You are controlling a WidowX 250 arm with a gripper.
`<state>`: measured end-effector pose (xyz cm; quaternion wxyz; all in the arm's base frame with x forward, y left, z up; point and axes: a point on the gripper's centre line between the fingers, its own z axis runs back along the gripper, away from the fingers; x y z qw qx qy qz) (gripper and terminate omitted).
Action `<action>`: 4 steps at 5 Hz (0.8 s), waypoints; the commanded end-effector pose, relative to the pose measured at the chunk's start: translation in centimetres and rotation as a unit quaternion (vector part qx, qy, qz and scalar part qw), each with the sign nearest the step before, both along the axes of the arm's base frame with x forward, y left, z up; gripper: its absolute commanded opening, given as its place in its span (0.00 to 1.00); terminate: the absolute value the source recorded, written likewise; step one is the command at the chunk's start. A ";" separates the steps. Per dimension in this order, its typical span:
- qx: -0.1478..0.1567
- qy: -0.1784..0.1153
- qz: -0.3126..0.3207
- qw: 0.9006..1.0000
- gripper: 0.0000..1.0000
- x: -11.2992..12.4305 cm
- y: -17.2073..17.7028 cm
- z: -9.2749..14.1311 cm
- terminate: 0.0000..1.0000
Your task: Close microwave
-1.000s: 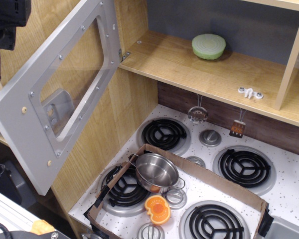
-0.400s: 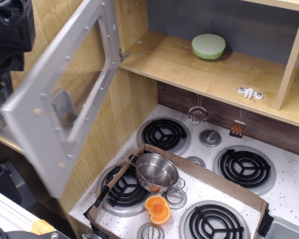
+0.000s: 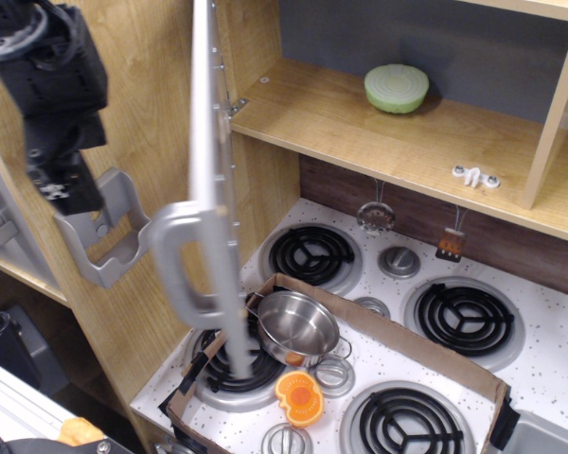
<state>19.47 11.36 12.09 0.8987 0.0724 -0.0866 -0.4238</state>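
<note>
The microwave is a light wood cavity (image 3: 360, 132) with a silver-grey door (image 3: 206, 142) hinged at its left. The door stands out towards the camera, seen almost edge-on and motion-blurred. Its chunky silver handle (image 3: 175, 270) sticks out to the left near the door's lower end. My black gripper (image 3: 62, 175) hangs at the upper left, on the door's outer side, a short way left of the door and above the handle. Its fingers do not show clearly.
A small grey wall bracket (image 3: 104, 236) is fixed to the wood side panel (image 3: 142, 57) under the gripper. A halved green cabbage (image 3: 397, 88) lies in the cavity. Below, a cardboard tray (image 3: 398, 340) on the white stove (image 3: 549, 340) holds a steel pot (image 3: 296, 326) and an orange toy (image 3: 298, 397).
The door has swung from wide open, flat against the left wall, to about halfway, now edge-on to the camera. The gripper has moved right and down, following behind it.
</note>
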 end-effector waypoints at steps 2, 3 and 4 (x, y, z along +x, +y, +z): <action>-0.033 -0.110 -0.041 0.993 1.00 9.6 -6.1 2.7 0.00; -0.025 -0.113 -0.058 0.992 1.00 11.5 -7.6 3.1 0.00; -0.026 -0.119 -0.076 0.990 1.00 12.6 -7.8 3.0 0.00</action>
